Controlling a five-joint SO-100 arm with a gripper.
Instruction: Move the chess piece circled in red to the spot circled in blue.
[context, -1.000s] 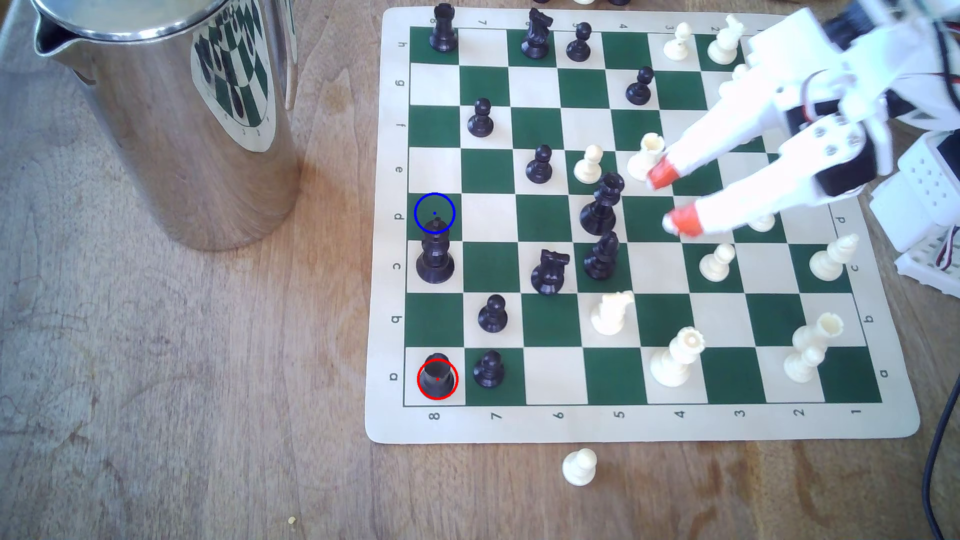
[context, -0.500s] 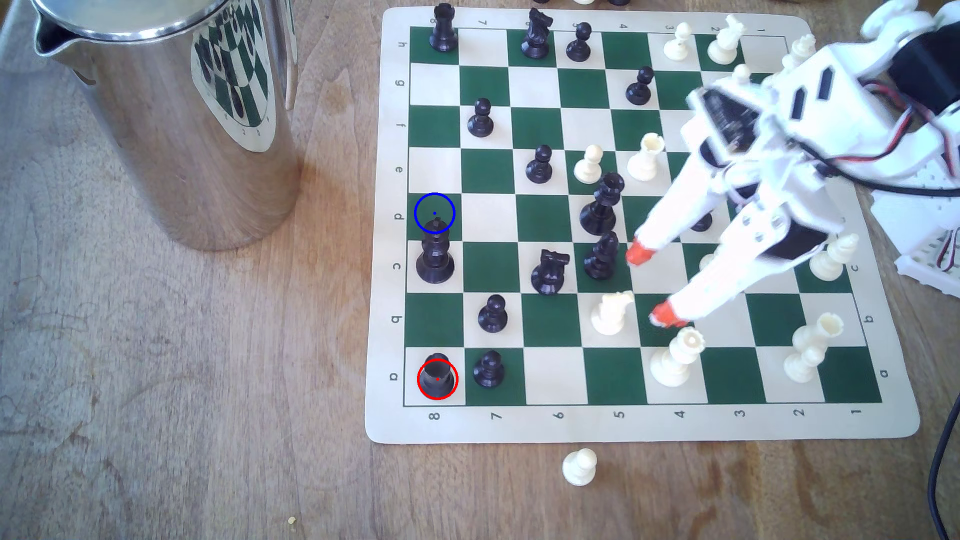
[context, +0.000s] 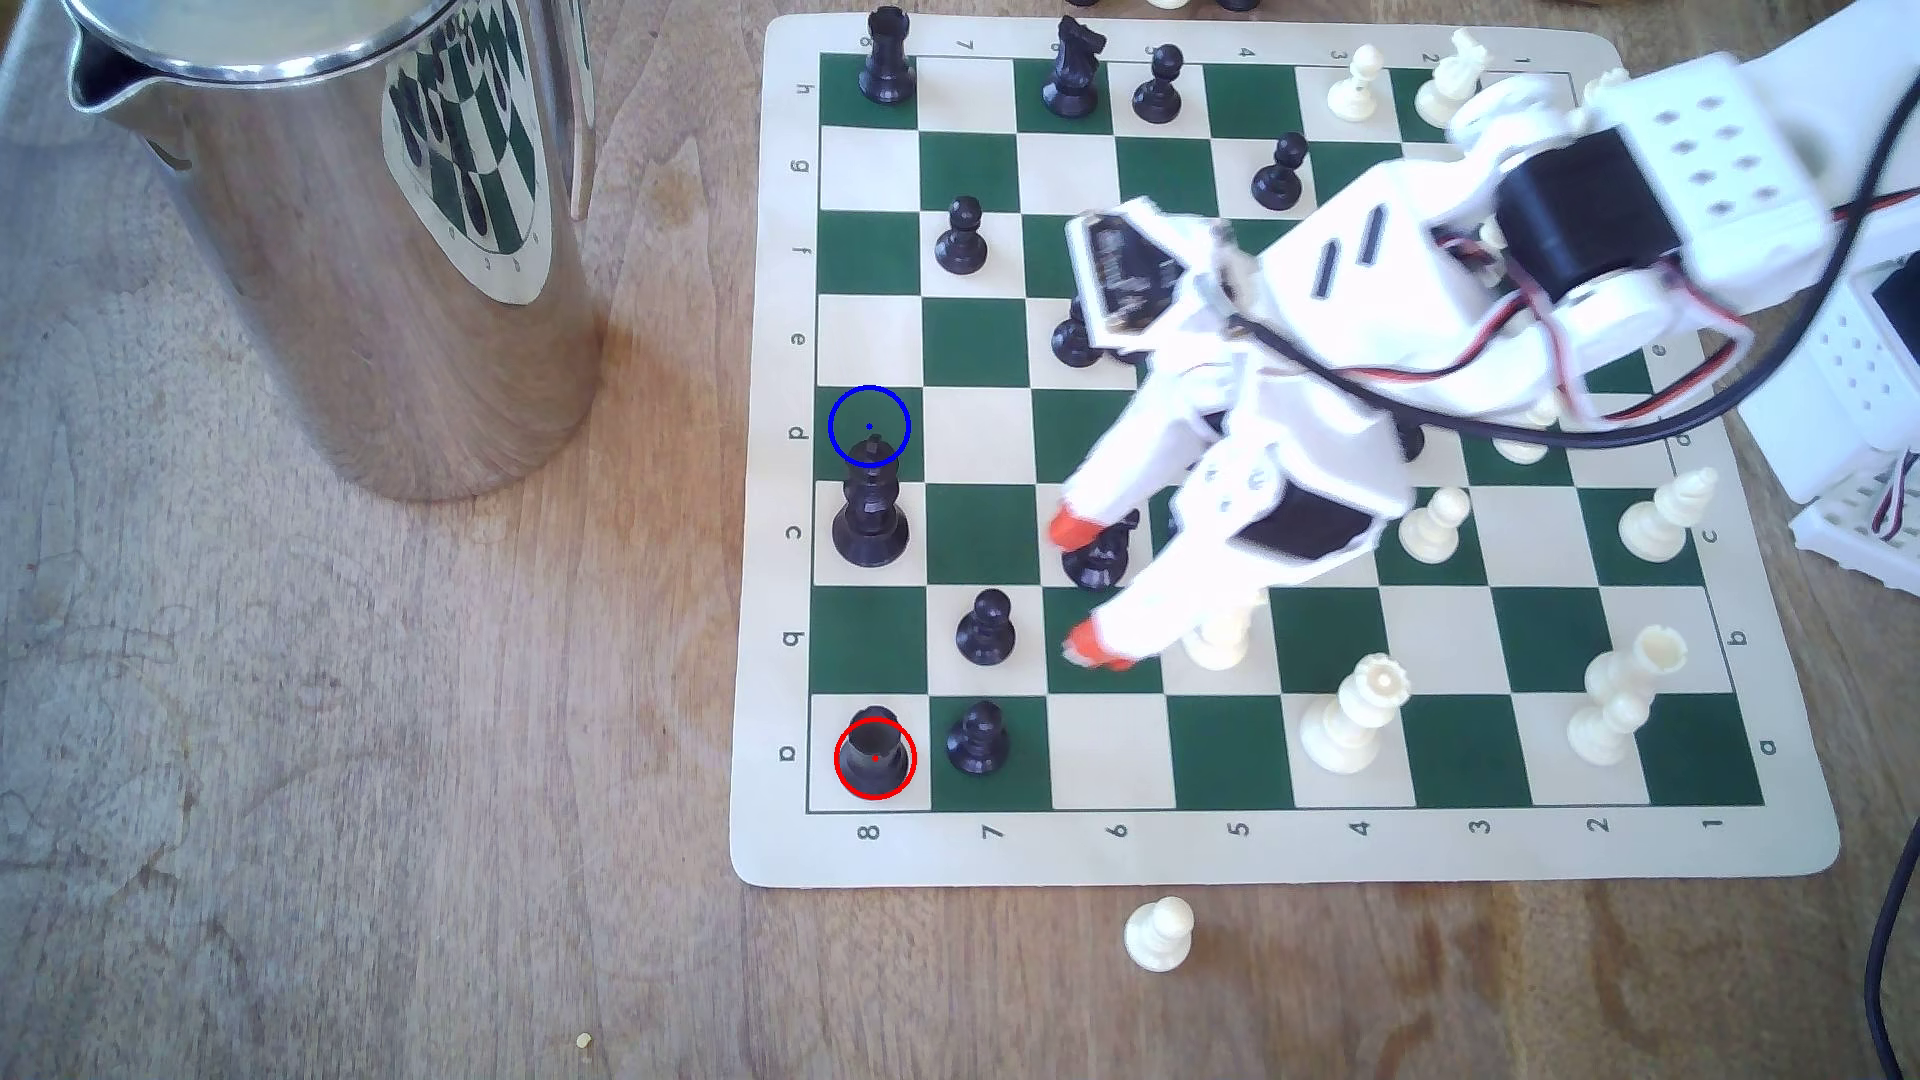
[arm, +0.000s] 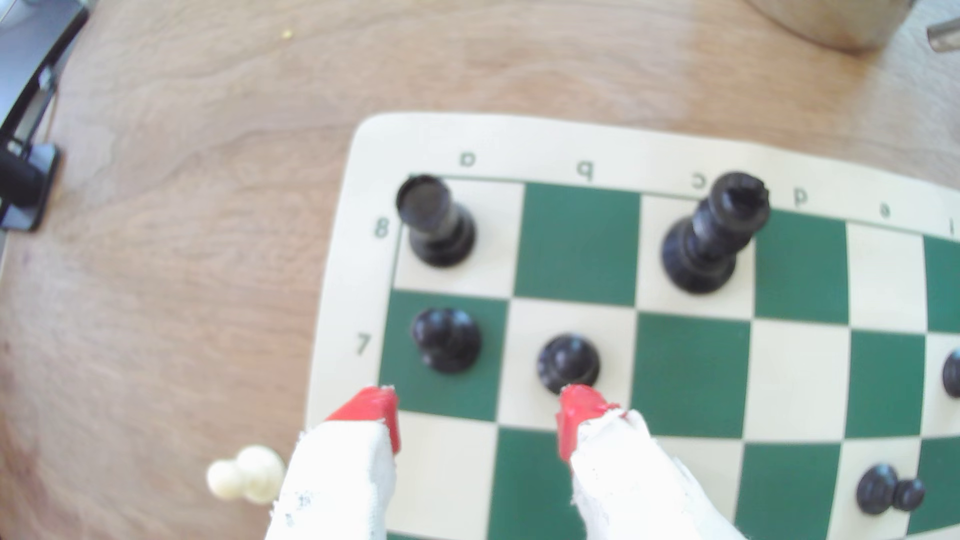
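Note:
The black rook (context: 875, 756) stands inside the red ring on the cream corner square at the exterior view's lower left. In the wrist view the rook (arm: 436, 223) is upright at the board's corner. The blue-ringed dark green square (context: 870, 426) lies three squares further up that same column, and the tall black king (context: 871, 514) stands between them, its top overlapping the ring. My gripper (context: 1083, 587) hovers open over the middle of the board, about two columns right of the rook. Its red-tipped fingers (arm: 582, 410) are spread wide with nothing between them (arm: 475, 415).
Two black pawns (context: 977, 737) (context: 985, 628) stand in the column beside the rook. A black knight (context: 1096, 556) sits under my fingers. A steel jug (context: 343, 228) stands left of the board, and a white pawn (context: 1158, 935) lies off the board's front edge.
My arm has swept from the exterior view's right side across the board toward the lower left, with the gripper staying open. No chess piece has moved.

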